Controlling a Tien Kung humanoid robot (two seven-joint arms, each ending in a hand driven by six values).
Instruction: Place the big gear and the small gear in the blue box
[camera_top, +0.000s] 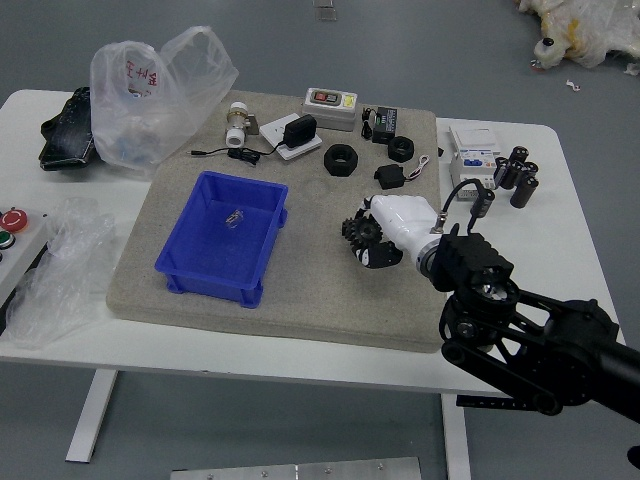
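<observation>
The blue box (215, 235) stands on the left half of the grey mat, with a small shiny metal piece (234, 218) inside. My right hand (374, 238), in a white covering with dark fingertips, is right of the box over the mat. Its fingers are closed around a black toothed gear (358, 231), partly hidden by them; whether it touches the mat cannot be told. Farther back lie a black ring-shaped part (341, 160) and a smaller one (401, 149); teeth on them cannot be made out. The left arm is out of view.
Along the mat's back are a white bottle-like part (237, 124), a black adapter (300, 130), a grey box (331, 109) and a small black block (390, 176). White boxes (474, 160) and black cylinders (515, 170) stand right. Plastic bags (150, 105) and a button box (18, 245) are left.
</observation>
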